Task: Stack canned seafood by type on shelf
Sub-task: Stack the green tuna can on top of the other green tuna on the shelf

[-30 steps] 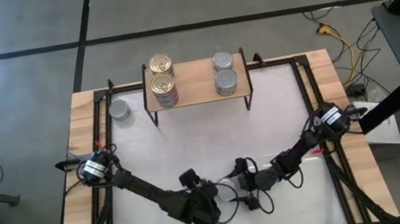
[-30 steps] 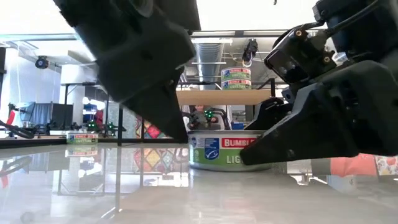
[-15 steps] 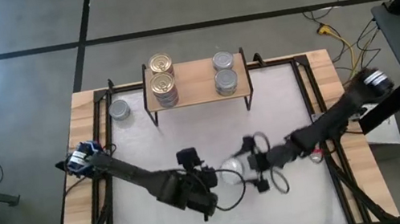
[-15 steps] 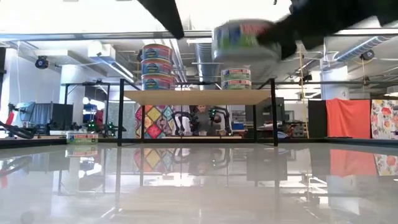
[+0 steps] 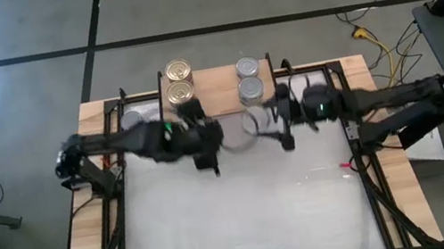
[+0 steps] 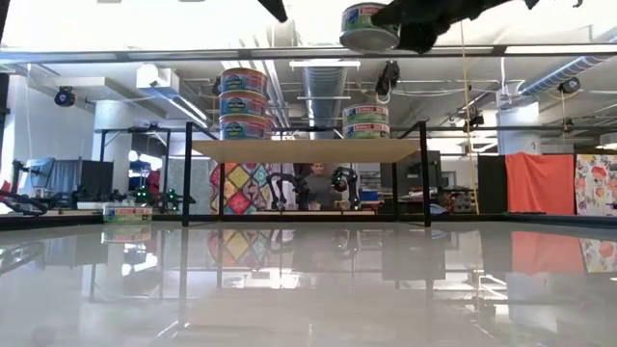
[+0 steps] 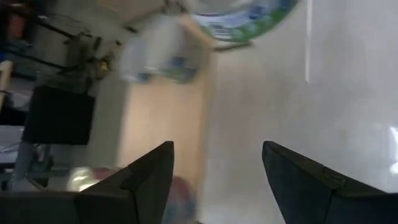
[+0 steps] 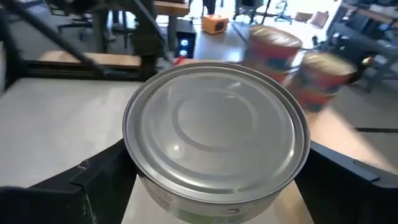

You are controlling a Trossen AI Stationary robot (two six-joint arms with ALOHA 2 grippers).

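The right gripper (image 8: 214, 186) holds a silver tin (image 8: 216, 137) in its jaws, high above the tabletop (image 5: 246, 211), at the shelf's (image 5: 215, 85) 6 o'clock edge. The left gripper's (image 7: 214, 171) jaws are open and hold nothing.

We've got both arms stretched across the far half of the table, reaching in toward each other. Our right gripper (image 5: 269, 126) is up high, fingers (image 8: 93, 180) spread wide and clamped on either side of a silver-lidded tin (image 8: 216, 134). Our left gripper (image 7: 214, 165) sits just across from it, fingers apart and holding nothing.
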